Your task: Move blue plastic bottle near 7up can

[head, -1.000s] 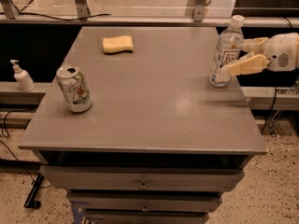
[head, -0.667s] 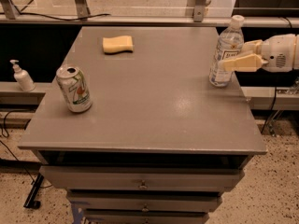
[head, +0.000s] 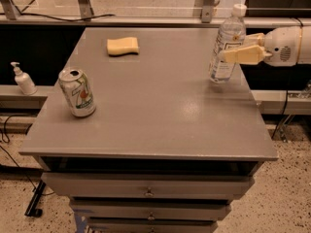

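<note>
The blue plastic bottle (head: 224, 57), clear with a white cap, is at the table's right side, tilted slightly, its base at or just above the surface. My gripper (head: 233, 48) reaches in from the right and is shut on the bottle's middle; one cream finger (head: 241, 56) crosses in front of it. The 7up can (head: 77, 92), silver-white and green with a red spot, stands upright near the table's left edge, far from the bottle.
A yellow sponge (head: 122, 46) lies at the back left of the grey table (head: 160, 125). A small white pump bottle (head: 22, 79) stands on a ledge off the table's left. Drawers (head: 148, 191) sit under the tabletop.
The gripper has closed in on the bottle, and bottle and gripper have shifted a little up and to the left. The can and sponge have not moved.
</note>
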`<move>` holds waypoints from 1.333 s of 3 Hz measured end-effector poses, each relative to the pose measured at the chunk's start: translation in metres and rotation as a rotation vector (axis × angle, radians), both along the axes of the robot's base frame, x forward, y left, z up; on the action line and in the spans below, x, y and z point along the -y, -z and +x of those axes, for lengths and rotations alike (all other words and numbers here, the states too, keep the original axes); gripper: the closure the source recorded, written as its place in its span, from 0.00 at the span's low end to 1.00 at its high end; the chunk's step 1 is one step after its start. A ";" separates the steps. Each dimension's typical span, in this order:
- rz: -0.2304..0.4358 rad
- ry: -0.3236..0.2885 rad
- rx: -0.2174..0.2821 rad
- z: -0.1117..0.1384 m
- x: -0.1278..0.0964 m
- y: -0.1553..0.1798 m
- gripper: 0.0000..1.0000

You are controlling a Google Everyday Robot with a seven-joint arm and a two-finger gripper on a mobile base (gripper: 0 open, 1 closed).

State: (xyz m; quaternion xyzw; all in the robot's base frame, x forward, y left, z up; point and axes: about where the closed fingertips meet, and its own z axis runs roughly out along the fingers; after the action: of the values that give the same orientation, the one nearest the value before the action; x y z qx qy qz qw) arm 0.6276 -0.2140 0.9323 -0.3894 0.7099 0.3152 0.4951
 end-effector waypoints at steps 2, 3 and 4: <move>-0.017 -0.188 -0.017 -0.049 -0.050 -0.021 1.00; -0.061 -0.335 -0.013 -0.095 -0.093 -0.016 1.00; -0.063 -0.359 -0.025 -0.101 -0.102 -0.010 1.00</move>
State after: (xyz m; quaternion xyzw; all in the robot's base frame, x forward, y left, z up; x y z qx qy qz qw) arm 0.5271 -0.1122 0.9421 -0.5211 0.6447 0.3809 0.4095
